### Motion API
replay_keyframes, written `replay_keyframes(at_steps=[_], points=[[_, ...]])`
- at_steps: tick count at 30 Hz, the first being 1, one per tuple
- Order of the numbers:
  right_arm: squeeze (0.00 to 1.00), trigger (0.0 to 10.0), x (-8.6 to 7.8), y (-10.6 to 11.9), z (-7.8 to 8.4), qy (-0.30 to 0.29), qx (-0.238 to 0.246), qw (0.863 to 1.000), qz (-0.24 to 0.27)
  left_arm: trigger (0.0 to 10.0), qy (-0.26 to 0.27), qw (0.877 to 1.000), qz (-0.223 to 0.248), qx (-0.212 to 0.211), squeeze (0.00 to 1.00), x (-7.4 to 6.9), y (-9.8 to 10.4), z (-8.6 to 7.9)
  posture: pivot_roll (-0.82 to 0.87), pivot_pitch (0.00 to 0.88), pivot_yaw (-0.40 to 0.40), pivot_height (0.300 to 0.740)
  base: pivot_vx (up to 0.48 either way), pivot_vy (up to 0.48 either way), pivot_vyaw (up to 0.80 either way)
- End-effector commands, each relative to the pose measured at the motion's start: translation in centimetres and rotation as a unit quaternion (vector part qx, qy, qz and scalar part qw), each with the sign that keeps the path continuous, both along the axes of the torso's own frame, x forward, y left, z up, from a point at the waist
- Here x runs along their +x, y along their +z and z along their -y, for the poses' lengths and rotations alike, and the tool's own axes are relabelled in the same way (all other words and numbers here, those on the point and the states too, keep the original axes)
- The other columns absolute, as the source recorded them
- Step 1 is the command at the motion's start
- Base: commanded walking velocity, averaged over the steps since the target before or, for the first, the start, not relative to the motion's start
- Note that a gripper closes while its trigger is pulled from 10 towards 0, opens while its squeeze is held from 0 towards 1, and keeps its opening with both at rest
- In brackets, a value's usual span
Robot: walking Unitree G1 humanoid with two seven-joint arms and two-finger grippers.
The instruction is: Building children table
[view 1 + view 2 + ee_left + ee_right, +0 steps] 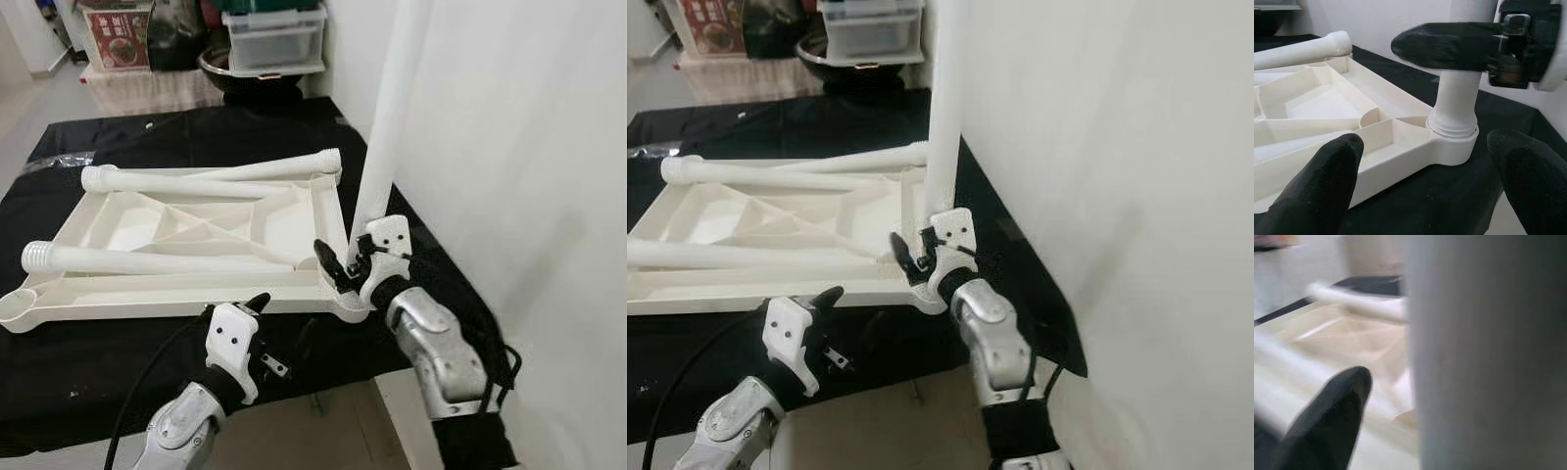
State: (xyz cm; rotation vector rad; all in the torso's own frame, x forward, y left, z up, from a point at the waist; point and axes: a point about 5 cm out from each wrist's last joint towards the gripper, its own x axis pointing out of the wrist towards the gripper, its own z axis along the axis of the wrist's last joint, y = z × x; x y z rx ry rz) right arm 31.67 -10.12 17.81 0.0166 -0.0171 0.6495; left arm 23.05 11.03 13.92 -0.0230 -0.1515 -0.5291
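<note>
The white table top [176, 299] lies upside down on a black cloth. Three white legs [147, 260] lie loose across its ribs. A fourth leg [387, 117] stands upright in the near right corner socket [1452, 147]. My right gripper [353, 257] is around this leg just above the socket. It is open: one finger [1332, 421] stays clear of the leg, and the other is hidden behind it. My left gripper [250, 308] hangs open in front of the top's near edge. Its fingertips [1322, 181] point toward that socket with nothing between them.
A white wall [509, 147] runs close along the right side of the table. The black cloth [127, 362] ends at the near edge, with floor below. Stacked plastic bins [274, 34], a dark bowl [245, 73] and a cardboard box [118, 34] stand behind the table.
</note>
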Motion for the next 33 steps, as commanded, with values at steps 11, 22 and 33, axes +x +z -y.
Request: replay_keyframes(at_steps=[11,22,33], points=[[0.0,10.0,1.6,1.6,2.0,0.192,-0.06,0.979,0.026,10.0,-0.003,1.0,-0.01,0.0,0.0,-0.7,-0.4,0.2,0.02,0.12,-0.04,0.74,0.0,0.0,0.0],[0.0,0.0,1.7,2.2,3.8,0.273,-0.048,0.961,-0.005,10.0,0.0,1.0,-0.015,-0.004,0.0,-1.7,-0.3,0.4,0.03,0.149,-0.055,0.74,0.0,0.0,0.0],[0.0,0.0,-0.6,-3.4,0.4,-0.184,-0.082,0.978,-0.059,10.0,-0.002,1.0,-0.016,-0.005,0.0,-1.2,-0.3,0.1,-0.01,0.132,-0.039,0.74,0.0,0.0,0.0]])
